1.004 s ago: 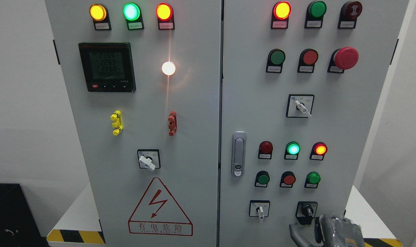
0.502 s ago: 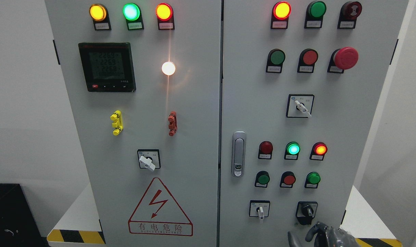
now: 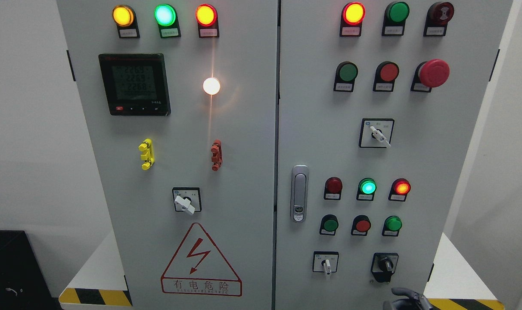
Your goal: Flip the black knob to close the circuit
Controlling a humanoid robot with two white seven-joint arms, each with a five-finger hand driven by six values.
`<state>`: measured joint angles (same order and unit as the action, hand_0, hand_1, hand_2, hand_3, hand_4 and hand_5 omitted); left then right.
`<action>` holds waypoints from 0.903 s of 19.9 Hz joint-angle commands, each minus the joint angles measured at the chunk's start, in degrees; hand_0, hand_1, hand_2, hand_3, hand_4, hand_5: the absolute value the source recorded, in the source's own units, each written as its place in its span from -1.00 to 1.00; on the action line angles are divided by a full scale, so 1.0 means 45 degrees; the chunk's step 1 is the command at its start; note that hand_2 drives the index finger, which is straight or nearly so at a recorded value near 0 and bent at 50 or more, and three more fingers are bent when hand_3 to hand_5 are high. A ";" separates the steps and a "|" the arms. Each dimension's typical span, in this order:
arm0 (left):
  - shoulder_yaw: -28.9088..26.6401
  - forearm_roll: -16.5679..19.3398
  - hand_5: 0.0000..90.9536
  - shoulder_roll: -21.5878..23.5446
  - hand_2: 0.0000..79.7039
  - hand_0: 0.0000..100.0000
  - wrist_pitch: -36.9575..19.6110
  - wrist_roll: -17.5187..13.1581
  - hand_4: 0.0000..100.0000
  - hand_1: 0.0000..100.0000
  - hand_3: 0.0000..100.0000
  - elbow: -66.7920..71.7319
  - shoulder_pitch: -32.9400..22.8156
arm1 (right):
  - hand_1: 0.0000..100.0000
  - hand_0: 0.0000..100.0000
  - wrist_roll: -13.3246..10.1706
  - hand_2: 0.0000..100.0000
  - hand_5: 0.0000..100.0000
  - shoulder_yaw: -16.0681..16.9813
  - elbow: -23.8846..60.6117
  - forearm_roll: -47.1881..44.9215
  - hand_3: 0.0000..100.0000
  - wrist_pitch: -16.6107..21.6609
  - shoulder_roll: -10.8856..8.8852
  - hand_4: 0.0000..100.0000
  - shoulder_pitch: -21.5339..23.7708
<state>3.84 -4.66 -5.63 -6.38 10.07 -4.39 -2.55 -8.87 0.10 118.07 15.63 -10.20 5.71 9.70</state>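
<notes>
- The black knob (image 3: 385,264) sits on its black square plate at the lower right of the grey cabinet's right door (image 3: 416,163), its handle pointing roughly straight down.
- Just left of it is a white selector switch (image 3: 326,263) on a white plate.
- Only the top of the right hand (image 3: 406,297) shows, at the bottom edge just below the knob; it appears apart from the knob, touching nothing visible.
- A curved dark finger (image 3: 405,292) arches over the hand, but so little is in view that I cannot tell how far open the hand is.
- Above the knob, the green lamp (image 3: 367,187) and the red lamp (image 3: 402,187) beside it glow.
</notes>
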 commanded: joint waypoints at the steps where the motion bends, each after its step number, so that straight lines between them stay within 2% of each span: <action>1: 0.0007 0.0000 -1.00 0.0000 -1.00 -0.76 -0.0007 -0.0010 -1.00 0.11 -1.00 0.0000 0.0000 | -0.63 -0.90 -0.0080 -0.61 -0.48 0.0251 0.0344 -0.2689 -0.38 0.0176 0.0254 -0.34 0.0559; 2: -0.0012 0.0000 -1.00 0.0000 -1.00 -0.76 -0.0007 -0.0011 -1.00 0.11 -1.00 0.0000 0.0000 | -0.64 -0.90 -0.0061 -0.66 -0.61 0.0231 0.0364 -0.2982 -0.45 0.0370 0.0254 -0.41 0.0637; 5: 0.0007 0.0000 -1.00 0.0000 -1.00 -0.76 -0.0007 0.0009 -1.00 0.11 -1.00 0.0000 0.0000 | -0.71 -0.92 0.0037 -0.73 -0.77 0.0231 0.0364 -0.3511 -0.55 0.1014 0.0254 -0.54 0.0910; 8: 0.0007 0.0000 -1.00 0.0000 -1.00 -0.76 -0.0007 -0.0011 -1.00 0.11 -1.00 0.0000 0.0000 | -0.77 -0.98 0.0173 -0.80 -0.85 0.0231 0.0383 -0.3687 -0.63 0.1406 0.0235 -0.63 0.1223; 12: -0.0013 0.0000 -1.00 0.0000 -1.00 -0.76 -0.0007 0.0009 -1.00 0.11 -1.00 0.0000 0.0000 | -0.82 -1.00 0.0603 -0.87 -0.94 0.0231 0.0364 -0.3883 -0.72 0.1465 0.0215 -0.75 0.1477; 18: 0.0007 0.0000 -1.00 0.0000 -1.00 -0.76 -0.0007 -0.0011 -1.00 0.11 -1.00 0.0000 0.0000 | -0.86 -1.00 0.0604 -0.93 -1.00 0.0211 0.0383 -0.3981 -0.77 0.1466 0.0196 -0.82 0.1497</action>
<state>3.81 -4.66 -5.62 -6.39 10.07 -4.40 -2.55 -6.28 0.02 119.44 -0.44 -3.65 6.51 15.73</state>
